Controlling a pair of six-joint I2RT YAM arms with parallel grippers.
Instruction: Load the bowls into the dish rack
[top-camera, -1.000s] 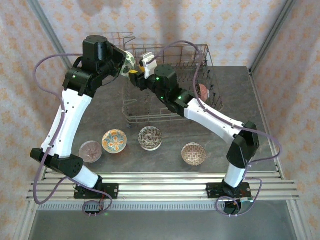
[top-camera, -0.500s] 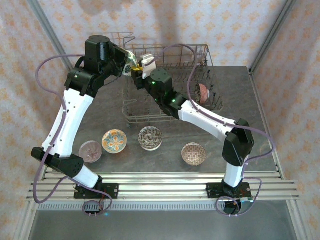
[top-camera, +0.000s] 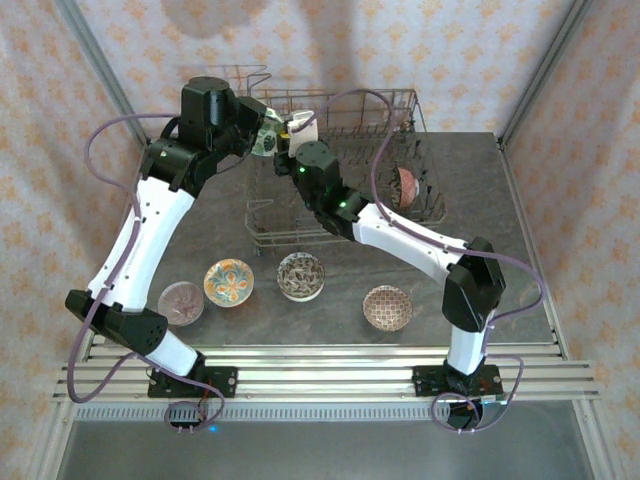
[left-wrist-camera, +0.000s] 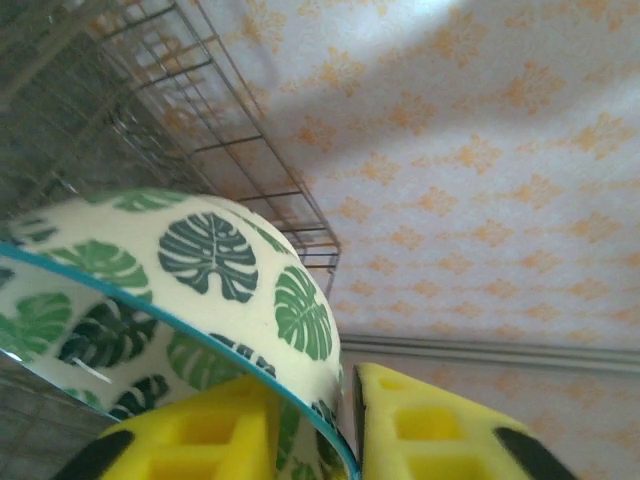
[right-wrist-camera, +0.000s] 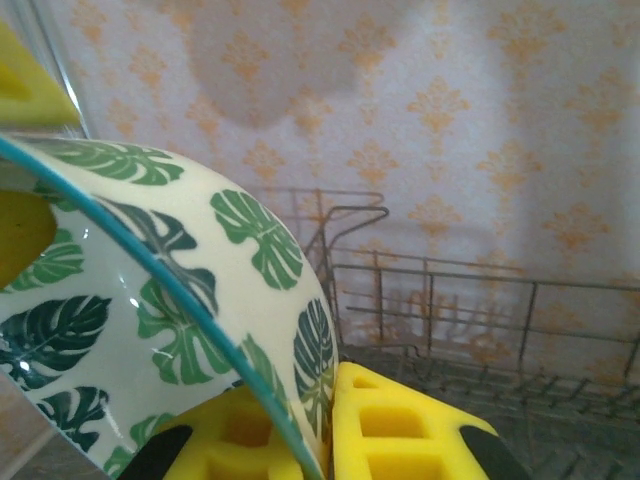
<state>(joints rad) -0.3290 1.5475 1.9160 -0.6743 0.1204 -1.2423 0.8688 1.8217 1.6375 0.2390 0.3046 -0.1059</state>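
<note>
A cream bowl with green leaf print and a teal rim (top-camera: 268, 140) hangs over the back left corner of the grey wire dish rack (top-camera: 340, 215), between both grippers. My right gripper (top-camera: 284, 146) is shut on its rim; in the right wrist view the yellow pads (right-wrist-camera: 400, 420) press the bowl (right-wrist-camera: 180, 260) wall from both sides. My left gripper (top-camera: 258, 134) stands open around the opposite rim; in the left wrist view a dark gap separates the outer pad (left-wrist-camera: 430, 420) from the bowl (left-wrist-camera: 200, 270). Another bowl (top-camera: 405, 183) stands among the rack's right tines.
Several patterned bowls lie on the table in front of the rack: pink-brown (top-camera: 181, 302), orange (top-camera: 229, 281), brown-white (top-camera: 301, 275) and brown (top-camera: 387, 307). The rack's tall wire sides (right-wrist-camera: 450, 290) rise just behind the held bowl. Patterned walls enclose the table.
My right gripper has shut on the bowl's rim. My left gripper, shut on the bowl before, has loosened its jaws.
</note>
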